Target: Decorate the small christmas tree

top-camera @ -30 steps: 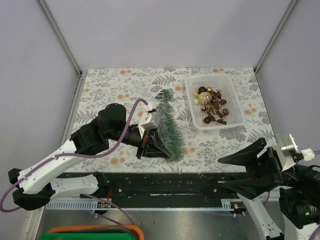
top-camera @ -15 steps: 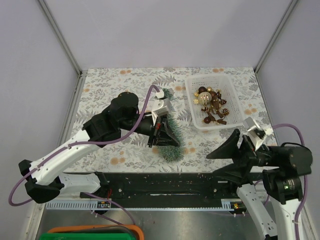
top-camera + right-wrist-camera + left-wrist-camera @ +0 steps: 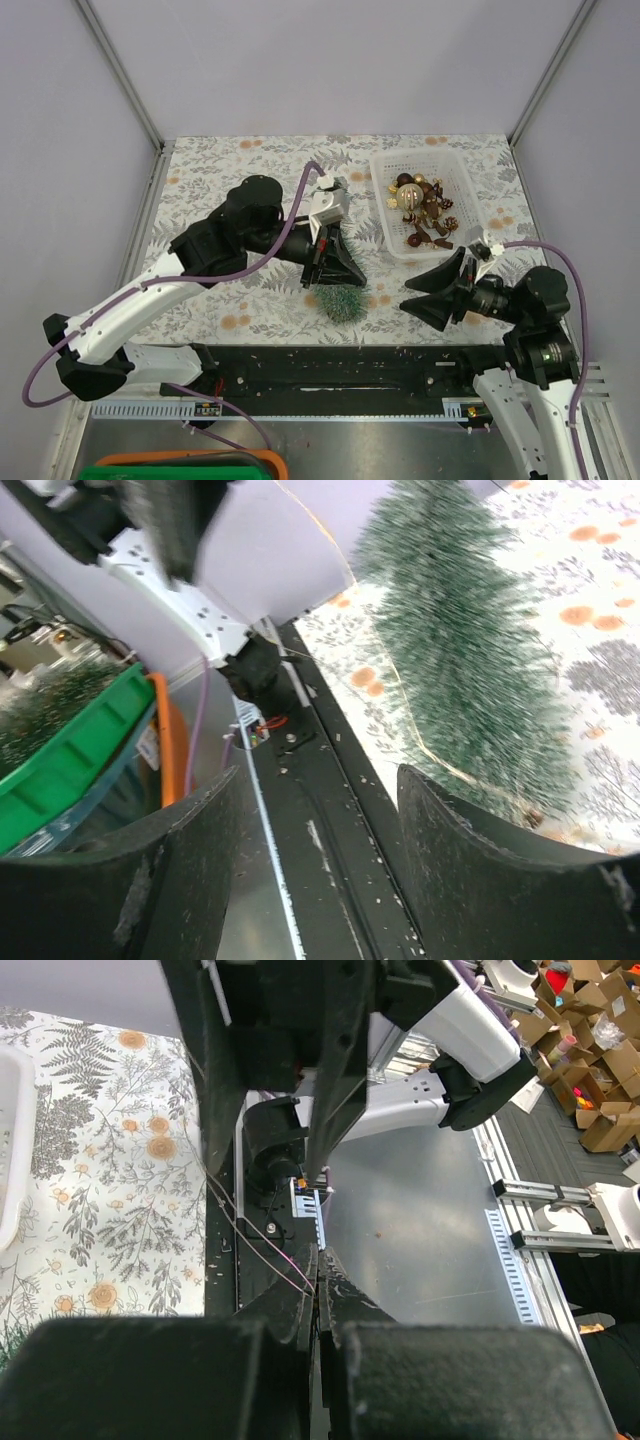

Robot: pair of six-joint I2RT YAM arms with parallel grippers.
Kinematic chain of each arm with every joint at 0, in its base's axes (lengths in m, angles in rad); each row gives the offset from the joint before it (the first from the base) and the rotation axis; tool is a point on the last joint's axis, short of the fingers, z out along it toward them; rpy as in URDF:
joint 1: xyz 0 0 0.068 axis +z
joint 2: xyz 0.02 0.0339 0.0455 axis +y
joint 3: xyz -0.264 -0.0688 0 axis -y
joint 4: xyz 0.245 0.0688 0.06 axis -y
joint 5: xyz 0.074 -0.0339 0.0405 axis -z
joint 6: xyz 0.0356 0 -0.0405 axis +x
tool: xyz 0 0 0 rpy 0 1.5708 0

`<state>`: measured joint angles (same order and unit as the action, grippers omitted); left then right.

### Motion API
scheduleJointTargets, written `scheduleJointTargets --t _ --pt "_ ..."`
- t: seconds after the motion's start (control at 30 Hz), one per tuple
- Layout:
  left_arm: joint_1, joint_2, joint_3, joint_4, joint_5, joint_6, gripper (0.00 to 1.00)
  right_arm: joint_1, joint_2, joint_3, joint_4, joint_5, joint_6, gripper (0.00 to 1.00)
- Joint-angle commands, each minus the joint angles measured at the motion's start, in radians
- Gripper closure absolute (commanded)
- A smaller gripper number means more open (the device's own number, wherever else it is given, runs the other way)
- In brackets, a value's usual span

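The small christmas tree [image 3: 343, 300] lies flat with its base near the table's front edge, seen from above as a round frosted-green tuft. In the right wrist view the tree [image 3: 460, 650] fills the upper right, with a thin gold thread [image 3: 405, 725] draped down it. My left gripper [image 3: 354, 279] hangs high above the tree's middle, jaws shut; in its own view the left gripper [image 3: 320, 1260] pinches a thin thread [image 3: 250, 1230]. To the tree's right my right gripper [image 3: 408, 297] stands open and empty, pointing at it. The right gripper [image 3: 318, 780] is a short way from the tree.
A white basket [image 3: 478, 190] at the back right holds several gold and brown ornaments [image 3: 425, 210]. A black rail [image 3: 330, 365] runs along the table's near edge. An orange and green bin [image 3: 180, 465] sits below on the left.
The left arm has moved right. The right arm has come forward and left, its open jaws now close to the tree.
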<state>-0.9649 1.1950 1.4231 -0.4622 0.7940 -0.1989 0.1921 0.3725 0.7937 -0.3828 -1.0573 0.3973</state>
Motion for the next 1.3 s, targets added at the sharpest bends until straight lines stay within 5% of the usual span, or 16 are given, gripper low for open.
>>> scheduleJointTargets --t 0.0,0.27,0.6,0.9,1.13,1.27 --pt "0.005 0.017 0.079 0.008 0.017 0.032 1.00 -0.005 0.009 -0.080 0.042 0.117 -0.080 0.33" --pt "0.006 0.060 0.167 -0.049 0.068 0.061 1.00 0.000 0.155 -0.041 0.026 0.210 -0.130 0.33" --pt "0.003 0.071 0.384 -0.055 0.206 -0.019 0.87 0.030 0.200 -0.033 0.021 0.246 -0.173 0.36" --pt "0.006 -0.029 0.338 -0.105 0.313 -0.004 0.82 0.033 0.210 -0.007 -0.041 0.295 -0.215 0.38" --pt "0.100 -0.196 0.103 -0.237 0.313 0.072 0.82 0.033 0.212 0.019 -0.083 0.338 -0.242 0.40" --pt "0.153 -0.210 0.161 -0.311 0.323 0.087 0.80 0.033 0.201 0.019 -0.100 0.364 -0.250 0.41"
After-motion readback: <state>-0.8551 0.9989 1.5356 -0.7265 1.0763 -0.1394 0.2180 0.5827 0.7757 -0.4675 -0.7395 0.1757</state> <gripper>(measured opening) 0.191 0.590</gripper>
